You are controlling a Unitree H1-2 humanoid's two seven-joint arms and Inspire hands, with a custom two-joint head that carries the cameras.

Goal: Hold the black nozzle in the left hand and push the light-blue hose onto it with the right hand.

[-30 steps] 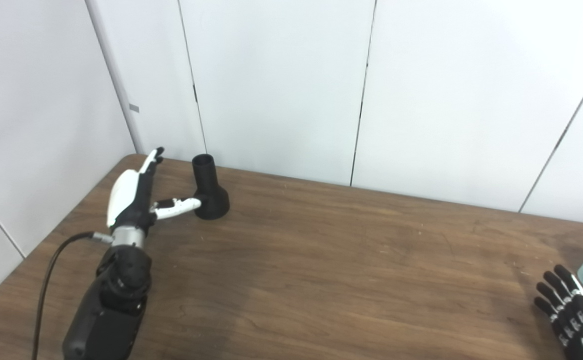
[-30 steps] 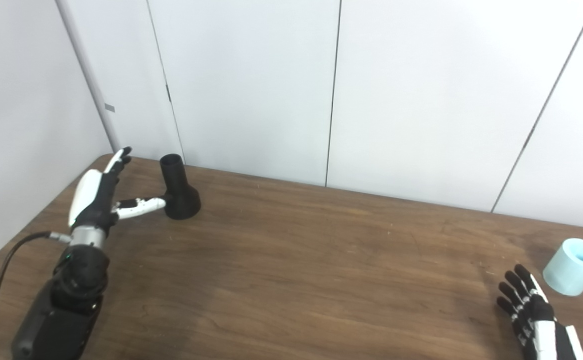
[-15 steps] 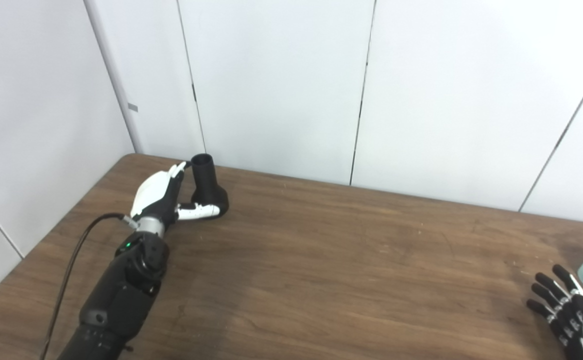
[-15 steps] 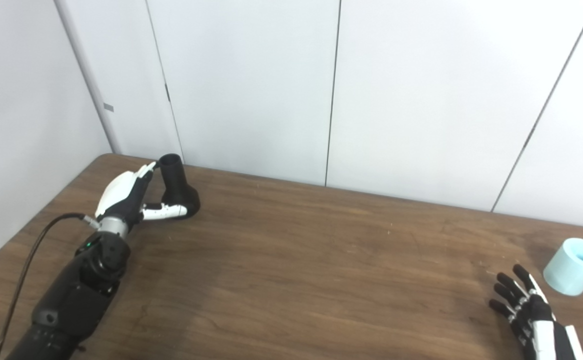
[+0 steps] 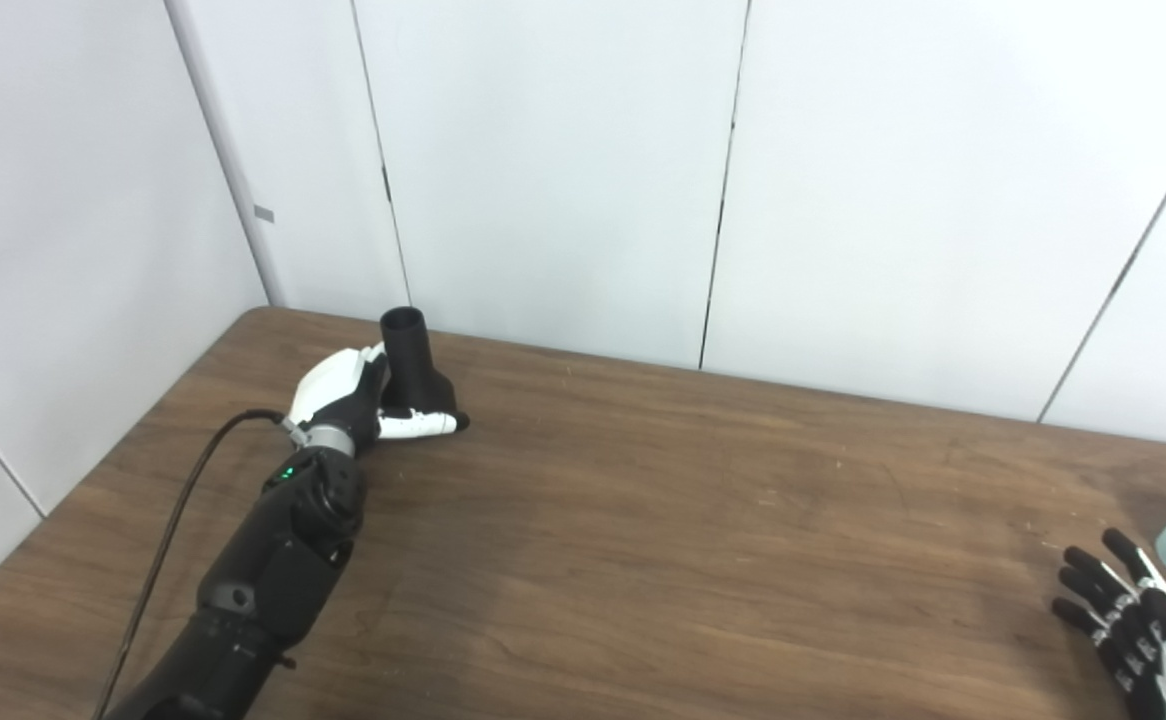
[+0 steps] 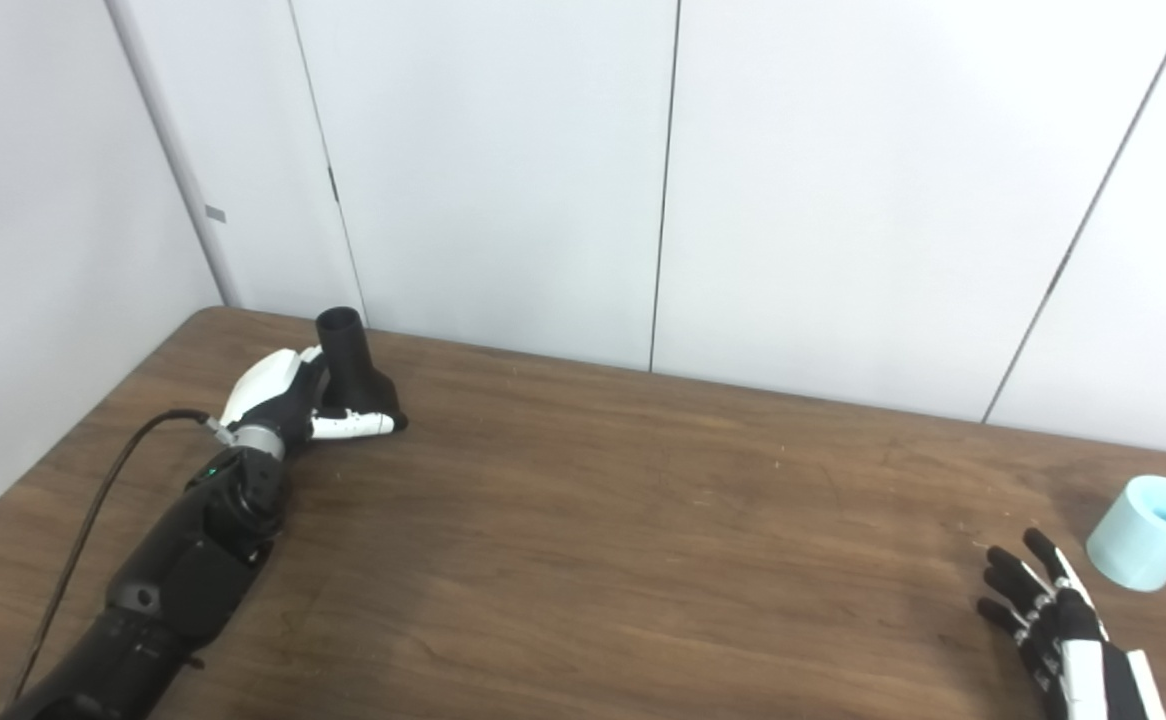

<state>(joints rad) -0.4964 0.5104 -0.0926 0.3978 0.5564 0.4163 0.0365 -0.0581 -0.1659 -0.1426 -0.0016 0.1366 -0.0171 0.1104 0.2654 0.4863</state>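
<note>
The black nozzle (image 5: 409,352) stands upright on its wide base at the table's far left corner. My left hand (image 5: 345,388) is pressed against its left side. The white thumb (image 5: 421,425) lies straight across the front of the base, and the fingers go behind the neck, hidden. The light-blue hose (image 6: 1149,533), a short stubby tube, stands upright on the table at the far right. My right hand (image 6: 1051,612) hovers low at the bottom right, open with fingers spread, a short way left of the hose and apart from it.
The brown wooden table (image 5: 663,520) is backed by white wall panels close behind the nozzle. A black cable (image 5: 178,500) trails from my left forearm over the table's left side.
My left hand moved right and forward from beside the nozzle until it wraps its base, thumb sliding across the front. The nozzle stayed put. My right hand barely moved.
</note>
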